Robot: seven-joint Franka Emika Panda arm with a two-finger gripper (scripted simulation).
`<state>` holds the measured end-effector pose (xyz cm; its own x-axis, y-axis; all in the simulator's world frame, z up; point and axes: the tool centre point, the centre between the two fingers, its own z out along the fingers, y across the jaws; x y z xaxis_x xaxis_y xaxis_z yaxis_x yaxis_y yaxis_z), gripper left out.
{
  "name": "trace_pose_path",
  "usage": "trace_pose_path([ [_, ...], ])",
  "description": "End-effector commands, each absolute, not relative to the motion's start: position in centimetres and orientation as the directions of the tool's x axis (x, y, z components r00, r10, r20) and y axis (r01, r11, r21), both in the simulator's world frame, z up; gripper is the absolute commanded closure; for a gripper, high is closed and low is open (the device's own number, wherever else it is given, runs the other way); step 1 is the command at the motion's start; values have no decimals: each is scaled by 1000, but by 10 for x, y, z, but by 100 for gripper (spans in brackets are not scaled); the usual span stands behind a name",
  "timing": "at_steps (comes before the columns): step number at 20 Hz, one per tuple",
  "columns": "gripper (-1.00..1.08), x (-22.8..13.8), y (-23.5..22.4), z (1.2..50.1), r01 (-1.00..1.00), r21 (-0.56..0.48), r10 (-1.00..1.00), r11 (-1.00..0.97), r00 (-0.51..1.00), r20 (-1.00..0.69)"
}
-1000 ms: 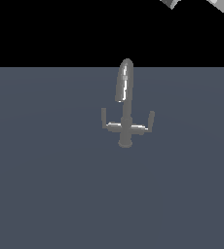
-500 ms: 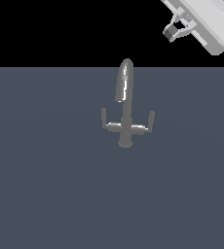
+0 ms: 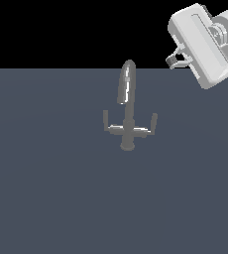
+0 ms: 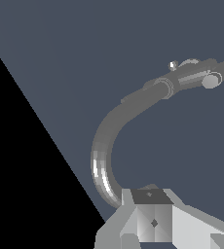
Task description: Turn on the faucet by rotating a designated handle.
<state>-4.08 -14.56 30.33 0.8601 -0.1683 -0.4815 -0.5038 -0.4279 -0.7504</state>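
Nearest the wrist camera, the gripper (image 4: 155, 221) filled the lower edge of its own view as pale grey housing, and the fingertips did not show clearly there; I could not tell whether the jaws were spread or pressed together. Just beyond it, the faucet (image 4: 133, 121) curved away, its glossy arched spout catching a bright streak, with the base and levers bunched at the far end.

In the exterior view, the faucet (image 3: 128, 111) stood upright on the dark grey floor (image 3: 46, 198), near the middle. The handle (image 3: 148, 126), the brighter lever with the slightly outward-leaning tip, reached toward the exterior view's right, and the dimmer lever (image 3: 108, 124) toward the exterior view's left. Both levers looked as they had half a second before.

The gripper (image 3: 174, 58) had come further into the exterior view since then: before, only its edge showed at the upper right corner, and now the whole white hand hung there, larger and lower. It remained well apart from the faucet, above and to the exterior view's right of the spout, touching nothing.
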Motion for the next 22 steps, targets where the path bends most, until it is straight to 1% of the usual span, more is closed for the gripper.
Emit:
trace_pose_path([
  [1,108,-33,-150,289,-526,-765,-160,-371,848,-505],
  [11,108,-3,-158,223,-610,-782,-111,-125,792,-600],
  [22,108,22,-151,157,-671,-732,-36,119,734,-678],
])
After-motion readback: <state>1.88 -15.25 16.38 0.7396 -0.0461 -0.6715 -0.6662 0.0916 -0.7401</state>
